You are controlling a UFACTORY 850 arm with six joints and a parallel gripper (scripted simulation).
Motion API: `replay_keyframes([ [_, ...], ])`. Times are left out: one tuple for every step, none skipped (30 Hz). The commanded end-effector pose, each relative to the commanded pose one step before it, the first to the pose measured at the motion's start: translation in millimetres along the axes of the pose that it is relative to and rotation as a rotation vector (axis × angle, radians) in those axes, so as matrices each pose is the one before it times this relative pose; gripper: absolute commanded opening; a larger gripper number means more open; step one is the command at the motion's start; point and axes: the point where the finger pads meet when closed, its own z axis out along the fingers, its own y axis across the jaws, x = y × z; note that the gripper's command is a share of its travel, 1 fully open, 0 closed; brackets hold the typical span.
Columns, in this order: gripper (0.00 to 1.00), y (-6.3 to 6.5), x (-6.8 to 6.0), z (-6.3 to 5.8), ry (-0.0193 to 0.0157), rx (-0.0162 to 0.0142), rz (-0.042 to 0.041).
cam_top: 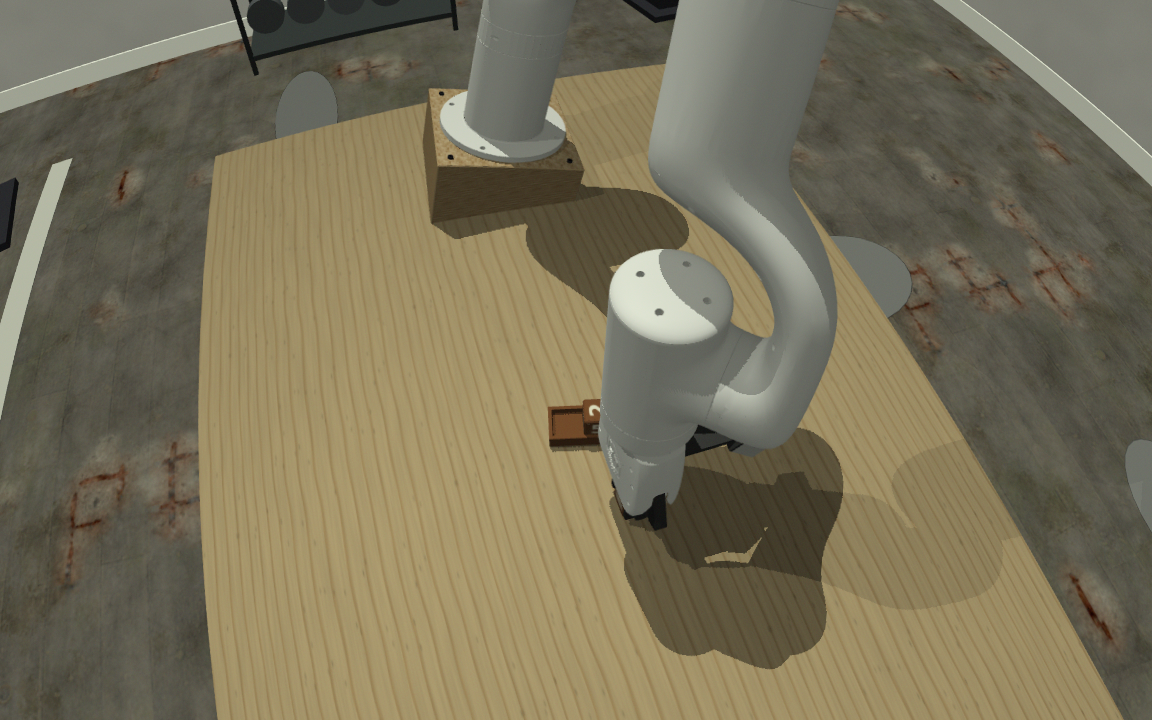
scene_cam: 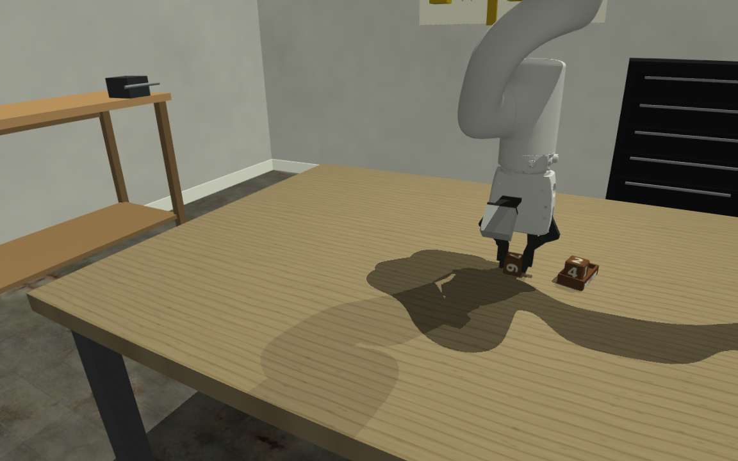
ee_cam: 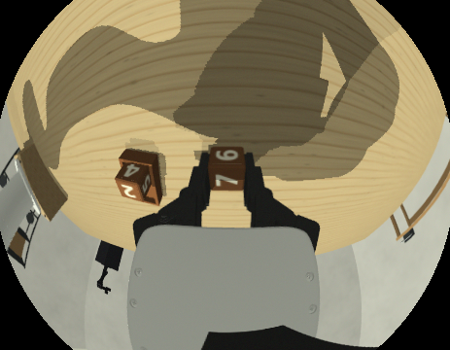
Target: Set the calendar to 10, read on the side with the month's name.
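Looks like the gripper [cam_top: 645,519] [scene_cam: 514,268] [ee_cam: 226,164] has pinched the loose cube [scene_cam: 512,264] [ee_cam: 226,168] by opposite sides, 7 and 9-or-6 faces left uncovered, probably for turning. Other cube [cam_top: 592,413] [scene_cam: 576,267] [ee_cam: 132,181] sits in the tray [cam_top: 569,423] [scene_cam: 570,281] [ee_cam: 156,177], leaving a spot beside it. Pale wood-grain desk [cam_top: 383,447] [scene_cam: 303,229] [ee_cam: 137,117], grubby rust-stained floor [cam_top: 141,358] [scene_cam: 16,367].
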Motion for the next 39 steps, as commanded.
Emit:
replay_keyframes([
  [0.27,0.98,-0.03,-0.81,-0.00012,-0.00189,-0.00017],
  [0.27,0.00,0.00,0.00,0.00000,0.00000,0.00000],
  [0.27,0.00,0.00,0.00,0.00000,0.00000,0.00000],
  [0.27,0.00,0.00,0.00,0.00000,0.00000,0.00000],
  [0.27,0.00,0.00,0.00,0.00000,0.00000,0.00000],
  [0.27,0.00,0.00,0.00,0.00000,0.00000,0.00000],
  [0.27,0.00,0.00,0.00,0.00000,0.00000,0.00000],
  [0.27,0.00,0.00,0.00,0.00000,0.00000,0.00000],
  [0.27,0.00,0.00,0.00,0.00000,0.00000,0.00000],
  [0.27,0.00,0.00,0.00,0.00000,0.00000,0.00000],
  [0.27,0.00,0.00,0.00,0.00000,0.00000,0.00000],
  [0.27,0.00,0.00,0.00,0.00000,0.00000,0.00000],
  [0.27,0.00,0.00,0.00,0.00000,0.00000,0.00000],
  [0.27,0.00,0.00,0.00,0.00000,0.00000,0.00000],
  [0.27,0.00,0.00,0.00,0.00000,0.00000,0.00000],
  [0.27,0.00,0.00,0.00,0.00000,0.00000,0.00000],
  [0.27,0.00,0.00,0.00,0.00000,0.00000,0.00000],
  [0.27,0.00,0.00,0.00,0.00000,0.00000,0.00000],
  [0.27,0.00,0.00,0.00,0.00000,0.00000,0.00000],
  [0.27,0.00,0.00,0.00,0.00000,0.00000,0.00000],
  [0.27,0.00,0.00,0.00,0.00000,0.00000,0.00000],
  [0.27,0.00,0.00,0.00,0.00000,0.00000,0.00000],
  [0.27,0.00,0.00,0.00,0.00000,0.00000,0.00000],
  [0.27,0.00,0.00,0.00,0.00000,0.00000,0.00000],
  [0.27,0.00,0.00,0.00,0.00000,0.00000,0.00000],
  [0.27,0.00,0.00,0.00,0.00000,0.00000,0.00000],
  [0.27,0.00,0.00,0.00,0.00000,0.00000,0.00000],
  [0.27,0.00,0.00,0.00,0.00000,0.00000,0.00000],
  [0.27,0.00,0.00,0.00,0.00000,0.00000,0.00000],
  [0.27,0.00,0.00,-0.06,0.00000,0.00000,0.00000],
  [0.27,0.00,0.00,-0.39,0.00001,0.00000,0.00000],
  [0.27,0.00,0.00,-0.97,0.00002,-0.00001,0.00000],
  [0.27,0.00,0.00,-1.72,0.00002,-0.00001,0.00000],
  [0.27,0.00,0.00,-2.57,0.00001,-0.00001,0.00000],
  [0.27,0.00,0.00,-3.46,0.00000,0.00000,0.00000],
  [0.27,0.00,0.00,-4.37,0.00000,0.00000,0.00000],
  [0.27,0.00,0.00,-5.23,0.00000,0.00000,0.00000],
  [0.27,0.00,0.00,-6.03,-0.00001,0.00000,0.00000],
  [0.27,0.01,0.00,-6.73,0.00001,0.00000,0.00000],
])
